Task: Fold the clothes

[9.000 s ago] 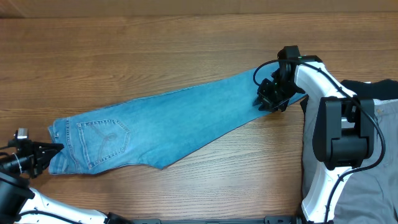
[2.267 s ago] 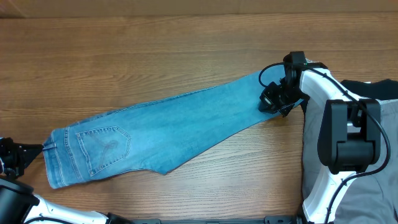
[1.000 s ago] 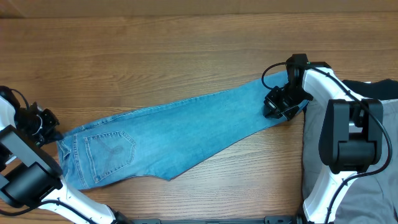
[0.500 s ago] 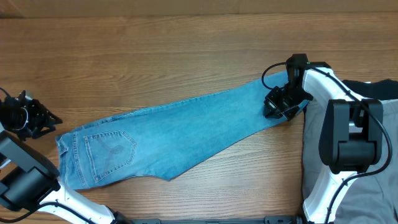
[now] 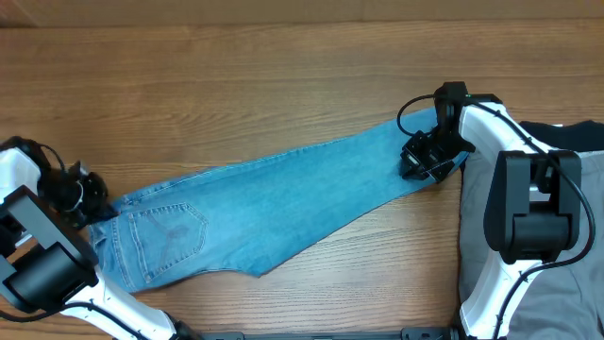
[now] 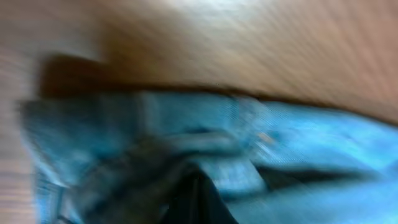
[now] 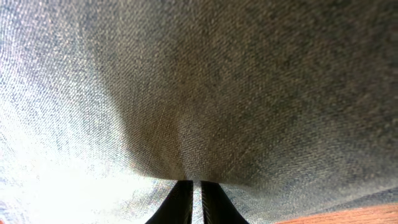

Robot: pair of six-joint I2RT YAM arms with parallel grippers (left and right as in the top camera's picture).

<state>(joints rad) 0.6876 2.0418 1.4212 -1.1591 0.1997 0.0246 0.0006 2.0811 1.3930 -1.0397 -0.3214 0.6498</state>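
The light-blue jeans (image 5: 283, 194) lie flat and slantwise on the wood table, waist and back pocket (image 5: 170, 236) at the lower left, leg end at the upper right. My left gripper (image 5: 92, 205) is at the waistband's left edge. Its wrist view is blurred: bunched denim (image 6: 292, 137) above one dark wedge of fingers (image 6: 199, 199), which look shut on the cloth. My right gripper (image 5: 420, 162) is shut on the leg end. In its wrist view the denim (image 7: 205, 87) fills the frame, and the gripper (image 7: 196, 202) pinches it between nearly touching fingers.
Grey trousers (image 5: 576, 236) lie at the right edge under the right arm's base (image 5: 519, 208), with a black garment (image 5: 580, 137) above them. Bare wood table (image 5: 236, 85) stretches behind the jeans.
Half a second ago my left gripper was off the jeans, to the left. It has moved right and down onto the waistband, which has bunched slightly. The right gripper has not moved.
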